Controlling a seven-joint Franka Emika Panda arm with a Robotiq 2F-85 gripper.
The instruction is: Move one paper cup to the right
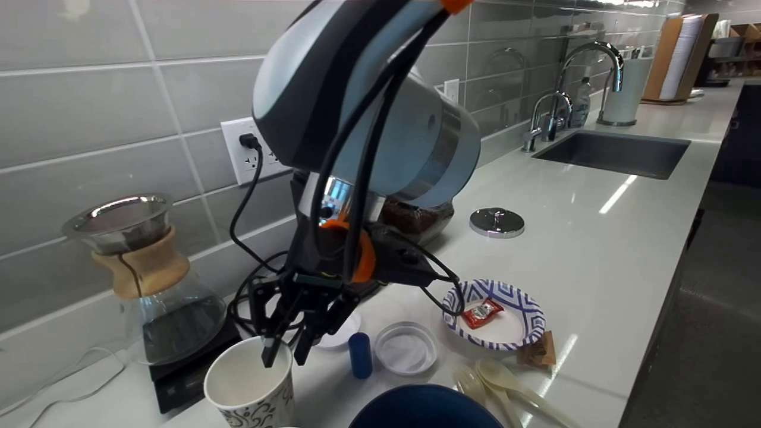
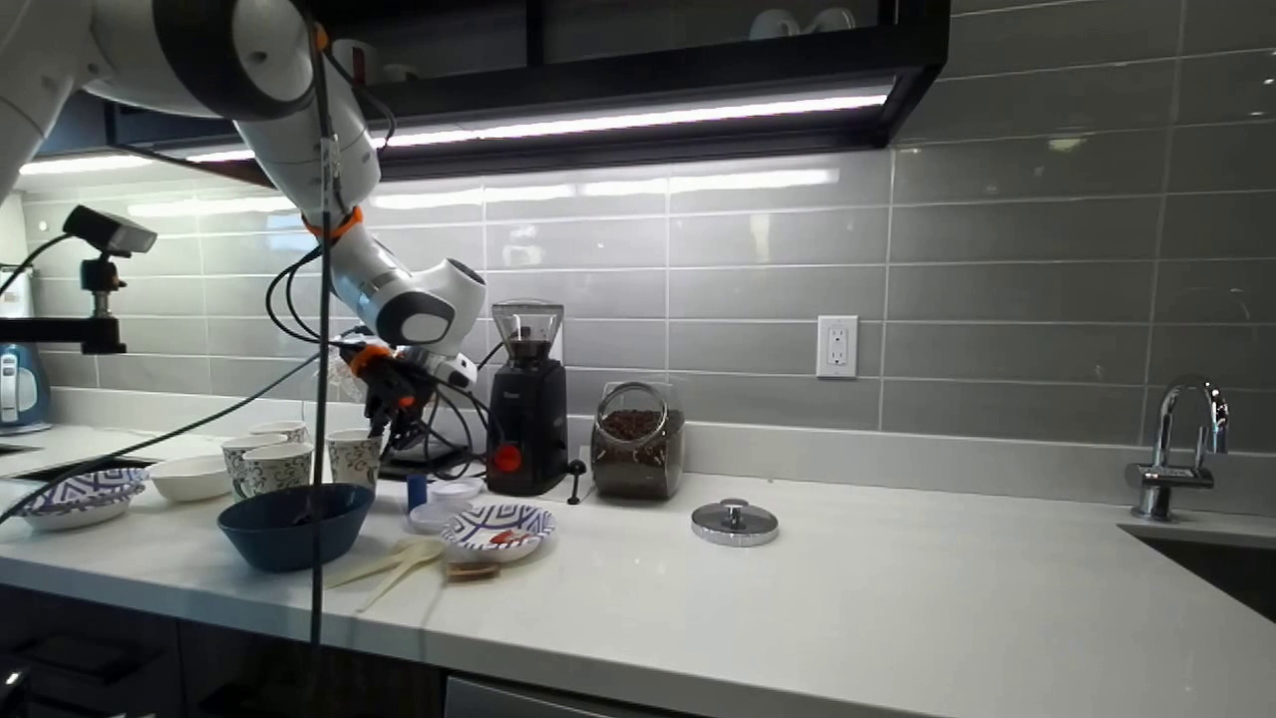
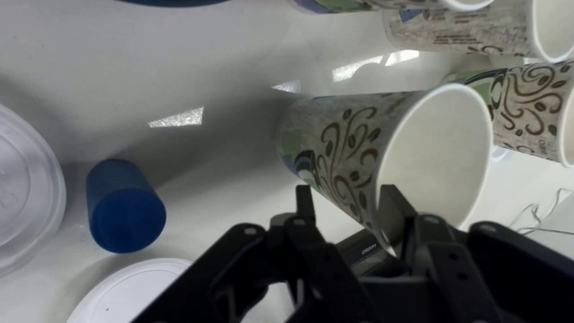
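Observation:
The white paper cup with a printed swirl pattern (image 1: 261, 410) stands upright on the counter. It also shows in an exterior view (image 2: 354, 461) and in the wrist view (image 3: 345, 152), its mouth to the right there. My gripper (image 1: 285, 356) is over the cup's rim, pointing down. In the wrist view my gripper (image 3: 347, 193) has its fingers apart: one is inside the cup's mouth, the other outside the wall. A gap shows between the outer finger and the wall. Several more patterned cups (image 2: 277, 469) stand beside this cup; some show in the wrist view (image 3: 533, 101).
A blue bowl (image 1: 425, 410) stands close to the cups. A blue cylinder (image 1: 360, 356), white lids (image 1: 406, 351) and a patterned plate (image 1: 529, 318) lie nearby. A glass carafe (image 1: 140, 324) and black scale (image 1: 178, 386) stand by the wall. A black grinder (image 2: 528, 424) stands beside the arm.

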